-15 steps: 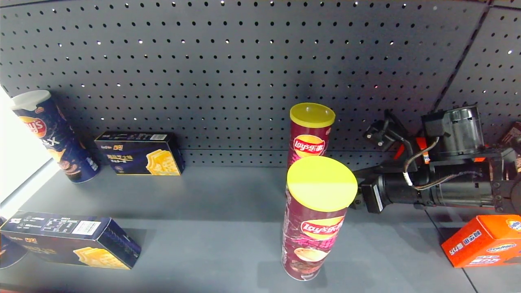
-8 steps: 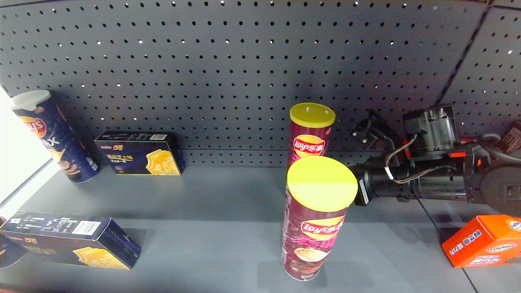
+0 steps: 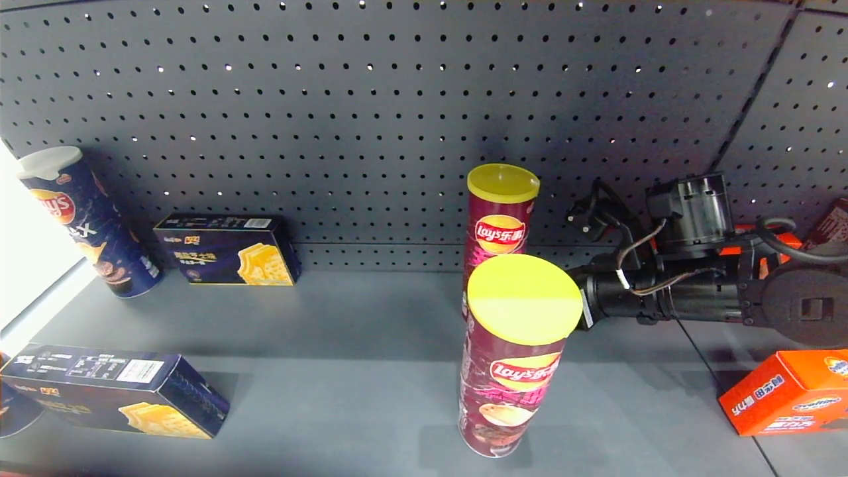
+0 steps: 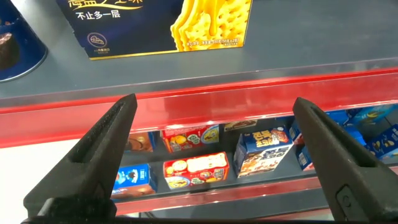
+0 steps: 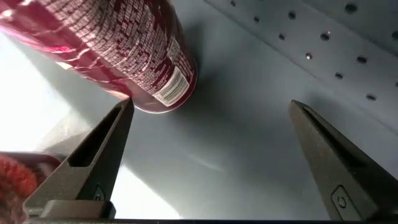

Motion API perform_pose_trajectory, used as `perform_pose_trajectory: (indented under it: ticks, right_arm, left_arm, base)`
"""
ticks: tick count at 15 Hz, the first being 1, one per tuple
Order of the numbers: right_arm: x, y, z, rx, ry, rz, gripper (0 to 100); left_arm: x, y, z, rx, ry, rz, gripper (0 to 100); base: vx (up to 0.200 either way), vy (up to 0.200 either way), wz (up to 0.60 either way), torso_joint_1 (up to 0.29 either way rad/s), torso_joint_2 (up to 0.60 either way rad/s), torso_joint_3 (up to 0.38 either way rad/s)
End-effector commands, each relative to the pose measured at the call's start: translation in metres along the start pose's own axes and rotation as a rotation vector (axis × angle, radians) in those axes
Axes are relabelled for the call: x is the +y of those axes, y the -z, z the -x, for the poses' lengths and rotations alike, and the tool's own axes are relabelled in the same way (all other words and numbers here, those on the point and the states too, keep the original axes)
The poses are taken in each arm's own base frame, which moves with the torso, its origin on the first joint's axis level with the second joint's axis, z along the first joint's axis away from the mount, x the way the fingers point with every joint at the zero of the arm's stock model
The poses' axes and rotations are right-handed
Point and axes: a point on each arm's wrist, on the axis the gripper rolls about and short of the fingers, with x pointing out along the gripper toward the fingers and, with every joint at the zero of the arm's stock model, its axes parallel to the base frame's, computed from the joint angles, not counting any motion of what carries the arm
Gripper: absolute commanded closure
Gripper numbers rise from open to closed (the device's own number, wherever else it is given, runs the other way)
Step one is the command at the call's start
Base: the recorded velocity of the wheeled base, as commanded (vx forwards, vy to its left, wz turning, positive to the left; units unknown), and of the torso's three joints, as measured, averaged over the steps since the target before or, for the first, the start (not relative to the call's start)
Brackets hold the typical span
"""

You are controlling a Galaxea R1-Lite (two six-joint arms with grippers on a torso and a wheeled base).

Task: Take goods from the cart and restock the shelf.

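- Head view: two red chip cans are standing on the shelf (image 3: pixel 331 331). The rear can (image 3: pixel 500 218) is sitting at the back edge and the front can (image 3: pixel 510 371) nearer the front edge. The right arm (image 3: pixel 662 298) is extending in from the right edge, its tip hidden behind the front can.
- Left wrist view: the left gripper (image 4: pixel 214 98) is hovering off the shelf's front edge, fingers apart, holding nothing.
- Right wrist view: the right gripper (image 5: pixel 210 104) is holding its fingers apart. What is probably the rear can (image 5: pixel 124 50) is sitting just beside one finger, unclamped.
- Judged step: placement is finishing. The next move calls for a further leftward press that nudges the rear can.
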Motion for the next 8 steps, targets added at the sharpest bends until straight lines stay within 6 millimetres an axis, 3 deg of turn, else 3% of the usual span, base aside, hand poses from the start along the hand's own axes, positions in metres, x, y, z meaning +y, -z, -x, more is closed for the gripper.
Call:
perform_pose_trajectory:
  ticks: [1, 8]
  right_arm:
    - [0.0021, -0.001, 0.0005, -0.004, -0.007, 0.004, 0]
    - [0.0112, -0.0016, -0.0041, 0.0, -0.035, 0.021, 0]
  left_arm:
    - [0.0, 0.0, -0.0002, 0.002, -0.001, 0.0, 0]
    - [0.0, 0.0, -0.0002, 0.002, 0.001, 0.0, 0]
  base:
    - [0.0, 0.0, 0.0, 0.0, 0.0, 0.0]
    - [0.0, 0.0, 0.0, 0.0, 0.0, 0.0]
